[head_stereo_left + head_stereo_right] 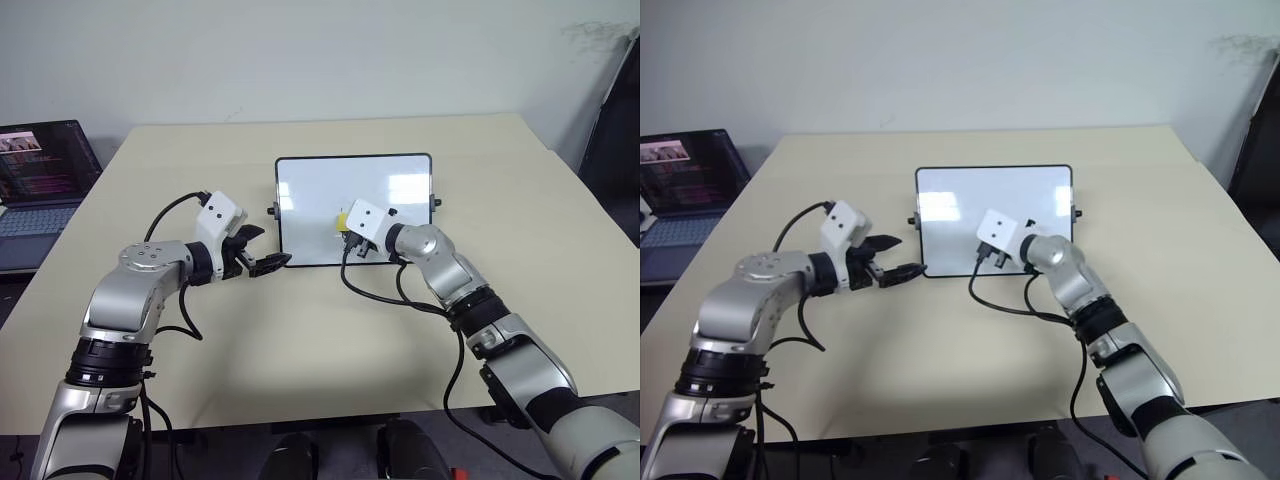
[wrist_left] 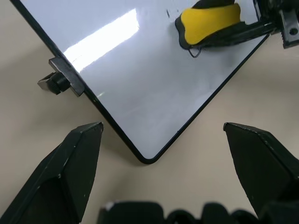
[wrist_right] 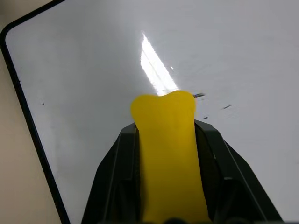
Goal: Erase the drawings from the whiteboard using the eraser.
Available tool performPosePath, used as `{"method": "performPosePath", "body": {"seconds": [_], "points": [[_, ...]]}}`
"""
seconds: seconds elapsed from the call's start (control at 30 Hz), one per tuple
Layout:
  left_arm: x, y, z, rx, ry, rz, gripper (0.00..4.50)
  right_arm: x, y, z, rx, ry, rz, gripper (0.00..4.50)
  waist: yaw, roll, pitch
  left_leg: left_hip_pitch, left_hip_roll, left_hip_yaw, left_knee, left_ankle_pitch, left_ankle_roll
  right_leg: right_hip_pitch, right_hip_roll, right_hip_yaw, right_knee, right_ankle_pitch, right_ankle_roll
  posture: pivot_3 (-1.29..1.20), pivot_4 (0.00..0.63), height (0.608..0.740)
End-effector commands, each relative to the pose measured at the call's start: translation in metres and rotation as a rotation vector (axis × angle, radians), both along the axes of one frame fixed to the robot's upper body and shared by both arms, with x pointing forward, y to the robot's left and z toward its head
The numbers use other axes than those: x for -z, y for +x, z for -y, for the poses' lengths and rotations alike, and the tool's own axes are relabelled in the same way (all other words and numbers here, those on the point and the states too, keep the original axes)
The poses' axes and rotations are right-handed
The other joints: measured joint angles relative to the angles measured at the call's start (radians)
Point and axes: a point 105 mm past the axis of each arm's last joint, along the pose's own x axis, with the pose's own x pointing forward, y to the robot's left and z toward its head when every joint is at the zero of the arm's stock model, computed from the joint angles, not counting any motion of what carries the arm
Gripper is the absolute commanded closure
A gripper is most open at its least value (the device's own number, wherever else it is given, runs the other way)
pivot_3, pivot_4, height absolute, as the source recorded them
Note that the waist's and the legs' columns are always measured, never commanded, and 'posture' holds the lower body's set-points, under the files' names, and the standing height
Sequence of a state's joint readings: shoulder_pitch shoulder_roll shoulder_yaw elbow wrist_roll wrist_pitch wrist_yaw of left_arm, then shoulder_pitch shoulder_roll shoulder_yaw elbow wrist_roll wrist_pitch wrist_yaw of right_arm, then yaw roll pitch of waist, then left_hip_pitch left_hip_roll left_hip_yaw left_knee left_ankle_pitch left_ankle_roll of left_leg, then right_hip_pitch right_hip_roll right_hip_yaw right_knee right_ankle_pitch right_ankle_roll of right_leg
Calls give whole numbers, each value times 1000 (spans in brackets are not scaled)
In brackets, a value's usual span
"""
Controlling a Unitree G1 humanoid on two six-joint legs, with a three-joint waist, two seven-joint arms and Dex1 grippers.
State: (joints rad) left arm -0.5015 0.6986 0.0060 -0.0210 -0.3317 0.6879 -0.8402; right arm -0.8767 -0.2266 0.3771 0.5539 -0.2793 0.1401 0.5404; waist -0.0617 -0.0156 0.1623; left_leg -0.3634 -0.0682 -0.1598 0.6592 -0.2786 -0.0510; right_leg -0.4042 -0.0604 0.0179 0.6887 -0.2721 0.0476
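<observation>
The whiteboard (image 1: 310,200) lies flat in the middle of the table, black-framed with small knobs at its sides. My right gripper (image 1: 351,240) is shut on the yellow eraser (image 3: 167,154), which rests over the board's lower middle with its dark underside down. A thin dark loop of the drawings (image 2: 194,52) shows right beside the eraser (image 2: 208,21), and faint short dashes (image 3: 199,95) lie just past its tip. My left gripper (image 1: 262,249) is open and empty, its two black fingers (image 2: 70,172) spread on either side of the board's near-left corner (image 2: 147,158).
An open laptop (image 1: 40,185) stands off the table's left side. Black cables loop from both wrists over the tan table (image 1: 300,340) in front of the board. A dark chair back (image 1: 615,150) stands at the far right.
</observation>
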Motion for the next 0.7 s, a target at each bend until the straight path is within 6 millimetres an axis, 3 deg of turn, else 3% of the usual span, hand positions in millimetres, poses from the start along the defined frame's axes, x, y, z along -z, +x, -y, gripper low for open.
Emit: {"method": "performPosePath", "body": {"seconds": [0.03,0.27,0.4,0.7], "points": [[-14,0,0,8,0,52,0,-8,13,21,108,7,18,3288,4,0,0,0,1,0,0,0,0,0,1,0,0,0,-1,0,150,740],[-13,-2,1,11,-3,48,0,-48,24,35,180,150,67,3290,8,1,1,-2,7,2,-1,0,-1,0,6,-1,-5,4,-4,0,150,740],[-13,-2,2,14,-4,47,0,-39,23,32,175,136,38,3290,7,1,1,-2,8,3,-3,0,-1,0,6,0,-8,4,-4,0,150,740],[-12,-2,2,19,-2,46,0,-6,6,-10,74,122,-64,3297,-14,0,1,2,11,6,-14,1,-2,-2,6,2,-9,4,-5,0,150,740]]}}
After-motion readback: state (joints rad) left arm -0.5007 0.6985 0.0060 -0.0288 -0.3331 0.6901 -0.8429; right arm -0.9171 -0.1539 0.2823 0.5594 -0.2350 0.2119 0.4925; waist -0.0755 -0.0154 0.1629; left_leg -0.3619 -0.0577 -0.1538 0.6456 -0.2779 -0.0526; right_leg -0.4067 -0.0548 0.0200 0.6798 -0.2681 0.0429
